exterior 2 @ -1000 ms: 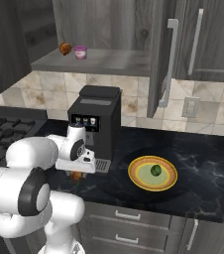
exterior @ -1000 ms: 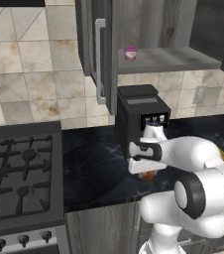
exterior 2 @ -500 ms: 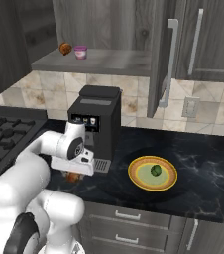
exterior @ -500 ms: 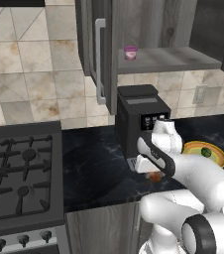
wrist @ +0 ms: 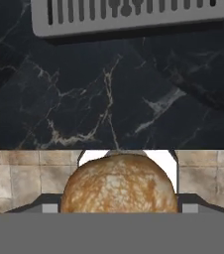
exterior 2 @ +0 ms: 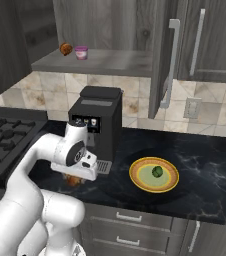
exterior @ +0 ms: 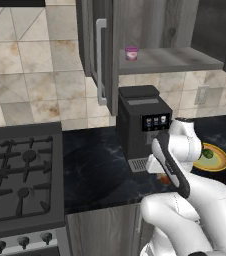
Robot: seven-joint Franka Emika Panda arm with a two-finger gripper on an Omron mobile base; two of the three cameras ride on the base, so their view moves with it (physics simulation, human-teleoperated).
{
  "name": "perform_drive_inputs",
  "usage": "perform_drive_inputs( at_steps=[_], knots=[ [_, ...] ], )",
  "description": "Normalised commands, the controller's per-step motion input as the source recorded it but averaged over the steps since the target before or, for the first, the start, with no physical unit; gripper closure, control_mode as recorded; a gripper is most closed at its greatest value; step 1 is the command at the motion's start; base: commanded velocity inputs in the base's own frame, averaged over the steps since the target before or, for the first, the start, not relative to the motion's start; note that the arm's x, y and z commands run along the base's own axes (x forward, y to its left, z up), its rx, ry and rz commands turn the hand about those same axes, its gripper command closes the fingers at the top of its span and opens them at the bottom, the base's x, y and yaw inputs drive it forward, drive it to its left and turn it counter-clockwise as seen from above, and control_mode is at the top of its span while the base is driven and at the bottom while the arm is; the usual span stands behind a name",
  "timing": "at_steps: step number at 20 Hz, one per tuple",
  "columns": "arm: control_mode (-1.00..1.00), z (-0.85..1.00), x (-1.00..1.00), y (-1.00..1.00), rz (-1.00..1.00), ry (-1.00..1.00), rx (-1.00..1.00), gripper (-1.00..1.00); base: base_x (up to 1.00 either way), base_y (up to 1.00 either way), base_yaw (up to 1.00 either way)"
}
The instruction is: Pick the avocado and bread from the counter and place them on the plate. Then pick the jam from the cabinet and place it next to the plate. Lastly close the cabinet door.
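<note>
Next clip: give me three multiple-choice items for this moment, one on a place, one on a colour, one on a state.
1. Where is the avocado?
A. on the plate
B. on the stove
C. on the cabinet shelf

2. What colour is the jam jar?
A. blue
B. pink-purple
C. white

3. How is the cabinet door?
A. shut
B. missing
C. open

Answers:
1 A: the avocado lies in the middle of the plate.
2 B: the jam is pink-purple, on the cabinet shelf.
3 C: the cabinet door swings out, leaving the shelf exposed.
</note>
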Motion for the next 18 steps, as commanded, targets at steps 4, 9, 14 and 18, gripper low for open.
perform_drive_inputs(
  at_steps=[4,9,14,18],
  knots=[
    [-1.0,0.23,0.0,-0.2,-0.14,-0.14,0.0,1.0,0.0,0.0,0.0],
    [-1.0,0.12,0.0,-0.28,-0.13,-0.22,0.0,1.0,0.0,0.0,0.0],
    [-1.0,0.03,0.0,-0.42,-0.03,-0.34,0.0,1.0,0.0,0.0,0.0],
    [-1.0,0.03,0.0,-0.47,-0.04,-0.19,0.0,1.0,0.0,0.0,0.0]
  ],
)
